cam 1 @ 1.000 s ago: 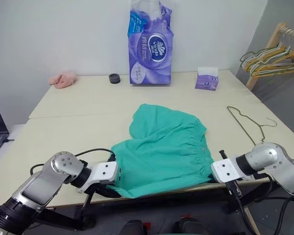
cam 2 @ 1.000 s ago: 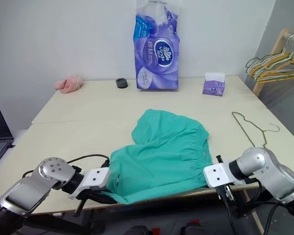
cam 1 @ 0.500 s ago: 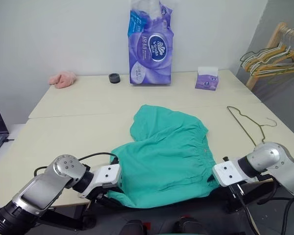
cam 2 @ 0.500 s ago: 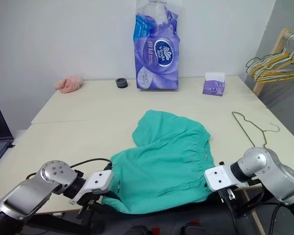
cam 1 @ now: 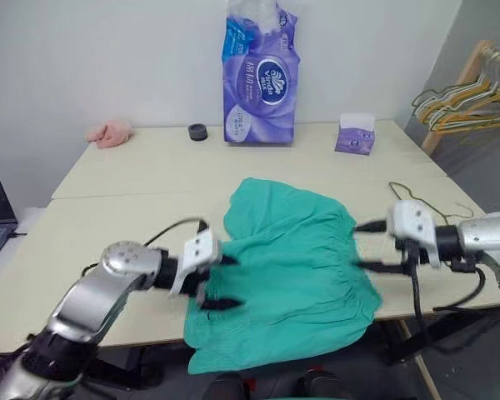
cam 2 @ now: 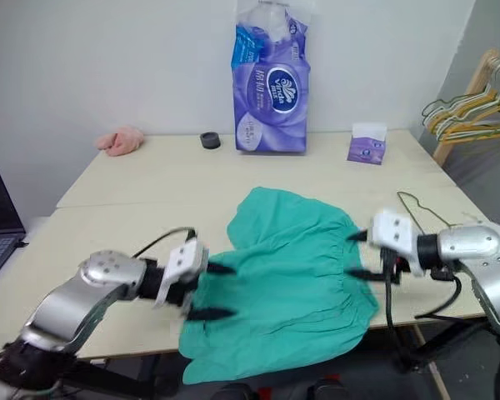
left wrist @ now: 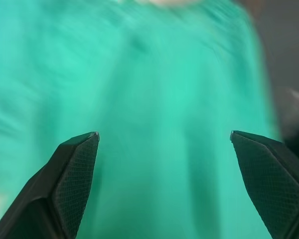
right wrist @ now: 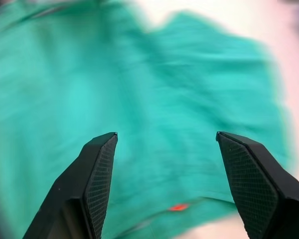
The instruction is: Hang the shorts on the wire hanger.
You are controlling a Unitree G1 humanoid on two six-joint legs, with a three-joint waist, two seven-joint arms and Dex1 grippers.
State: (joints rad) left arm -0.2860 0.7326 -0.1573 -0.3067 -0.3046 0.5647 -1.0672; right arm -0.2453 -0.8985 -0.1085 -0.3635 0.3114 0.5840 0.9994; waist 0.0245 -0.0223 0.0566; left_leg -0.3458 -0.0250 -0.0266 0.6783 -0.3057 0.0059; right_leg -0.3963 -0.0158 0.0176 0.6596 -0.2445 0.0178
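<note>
Both arms are raised over the near half of the table (cam 1: 108,171), and neither carries anything. The left pincer (cam 1: 219,282) stands with its two black fingers spread wide, tips turned toward the shorts (cam 1: 287,267) and poised just above their near left edge; the left wrist view shows bare green cloth between the fingers, nothing clamped. The right pincer (cam 1: 367,246) is likewise parted, at the gathered waistband on the opposite side, again with loose fabric ahead of it and no grip. The shorts lie between the two pincers, slack and rumpled, their nearest hem drooping over the table's front edge. Beyond the right pincer, partly hidden by it, the wire hanger (cam 1: 421,200) lies flat on the table, close to the shorts; contact cannot be confirmed. Judgement: the step in hand appears to be repositioning for a fresh hold. It would be done well by settling which pincer takes the hanger and which the garment, then closing on the waistband itself, where the elastic gives a firm bunch, not on thin leg cloth that may slip. The overhanging hem risks dragging the garment off the table. Farther back stand a purple tissue pack (cam 1: 258,75), a small tissue box (cam 1: 353,135), a black ring (cam 1: 197,132) and a pink cloth (cam 1: 110,133).
</note>
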